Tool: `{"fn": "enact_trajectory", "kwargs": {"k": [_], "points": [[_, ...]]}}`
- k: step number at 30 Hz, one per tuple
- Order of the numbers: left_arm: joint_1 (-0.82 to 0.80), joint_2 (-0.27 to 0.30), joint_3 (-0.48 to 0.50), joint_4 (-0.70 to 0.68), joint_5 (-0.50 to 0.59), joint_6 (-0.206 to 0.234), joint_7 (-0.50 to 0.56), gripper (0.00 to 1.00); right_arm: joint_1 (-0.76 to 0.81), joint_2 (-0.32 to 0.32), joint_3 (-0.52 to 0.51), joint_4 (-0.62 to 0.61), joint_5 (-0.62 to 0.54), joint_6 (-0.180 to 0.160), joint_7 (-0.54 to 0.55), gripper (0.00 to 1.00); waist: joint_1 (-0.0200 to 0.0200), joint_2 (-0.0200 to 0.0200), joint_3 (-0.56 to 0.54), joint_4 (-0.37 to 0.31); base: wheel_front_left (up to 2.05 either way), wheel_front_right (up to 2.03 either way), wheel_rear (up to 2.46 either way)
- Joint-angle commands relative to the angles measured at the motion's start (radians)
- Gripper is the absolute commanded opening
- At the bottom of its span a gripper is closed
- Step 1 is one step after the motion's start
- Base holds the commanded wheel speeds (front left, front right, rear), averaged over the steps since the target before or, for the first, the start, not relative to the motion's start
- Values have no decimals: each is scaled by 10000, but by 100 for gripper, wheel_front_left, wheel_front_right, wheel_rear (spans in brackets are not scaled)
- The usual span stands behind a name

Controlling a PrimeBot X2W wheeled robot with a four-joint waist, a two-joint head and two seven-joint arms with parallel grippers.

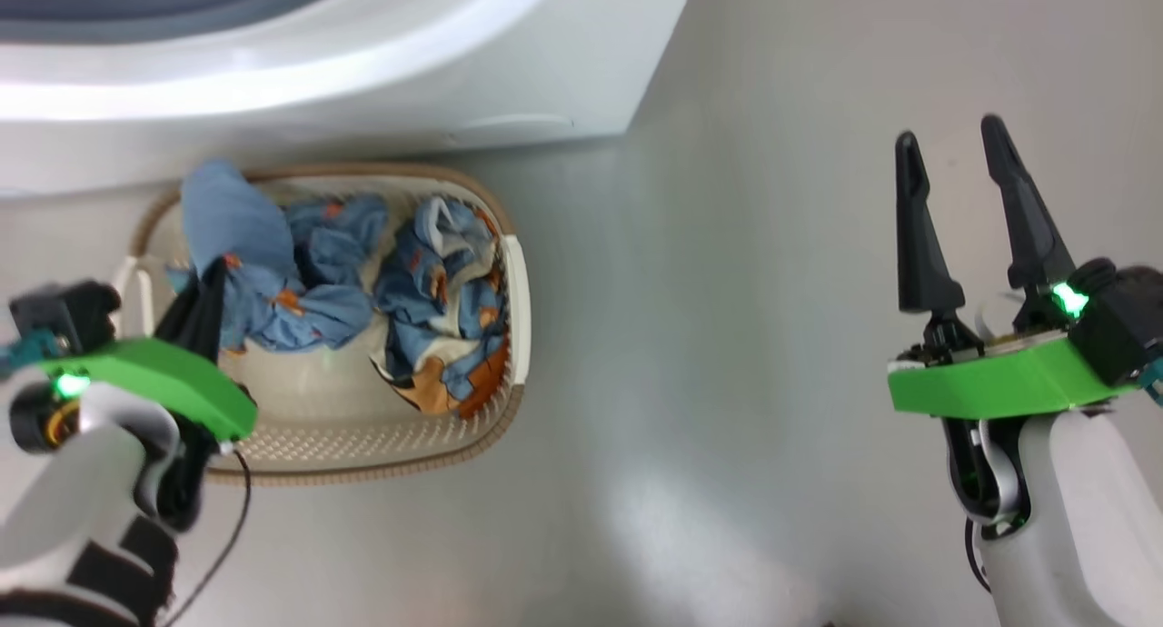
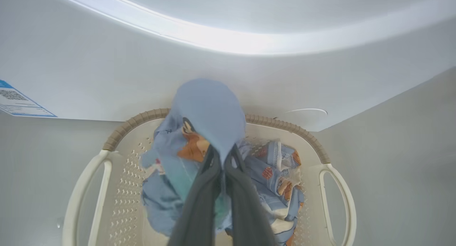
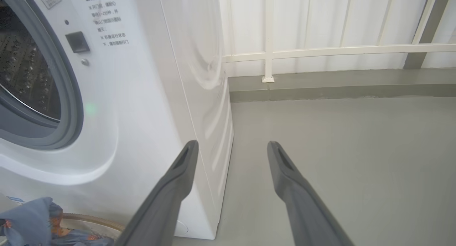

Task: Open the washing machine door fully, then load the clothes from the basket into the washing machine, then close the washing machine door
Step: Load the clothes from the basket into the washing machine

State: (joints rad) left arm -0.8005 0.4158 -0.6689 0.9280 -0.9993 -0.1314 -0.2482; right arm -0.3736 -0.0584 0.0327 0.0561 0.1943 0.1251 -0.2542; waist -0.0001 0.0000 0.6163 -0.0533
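left gripper (image 2: 224, 150) pinched on a blue garment (image 2: 210, 110) over the basket (image 2: 82, 192), right gripper (image 1: 950, 134) wide open, empty

Light-blue printed clothes (image 1: 309, 282) crumpled in cream basket (image 1: 363, 447), one bunched upward; basket just beside white washing machine (image 1: 363, 73).

Smooth grey glossy floor (image 1: 727, 382) w/ pale glare patch in head view. At back: white vertical-ribbed wall panels (image 3: 320, 18), thin white horiz. rail (image 3: 356, 50) across them, white upright post (image 3: 268, 32) w/ small foot on low grey kerb (image 3: 338, 83). Grey slanted bar (image 3: 424, 28) top rt.
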Motion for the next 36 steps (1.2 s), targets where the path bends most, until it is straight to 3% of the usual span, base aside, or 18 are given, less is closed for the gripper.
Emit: {"fn": "enact_trajectory", "kwargs": {"k": [1,7,13,36], "points": [[455,337,609,-274,333,8,-134,0,396,81,147,-148,154,56,-76,100,2,0,-1018,252,0,0,0],[1914,-94,2306,-1224,1644,8,-135,0,1017,-42,42,67,288,56,-76,100,2,0,-2138,371,0,0,0],[2825,-356,3216,-1992,2473,8,-135,0,1449,-157,-23,162,413,56,-76,100,2,0,-2818,444,0,0,0],[5892,-1082,5899,-6204,4640,8,-135,0,3006,-566,-610,195,733,56,-76,100,2,0,-4455,813,0,0,0]]}}
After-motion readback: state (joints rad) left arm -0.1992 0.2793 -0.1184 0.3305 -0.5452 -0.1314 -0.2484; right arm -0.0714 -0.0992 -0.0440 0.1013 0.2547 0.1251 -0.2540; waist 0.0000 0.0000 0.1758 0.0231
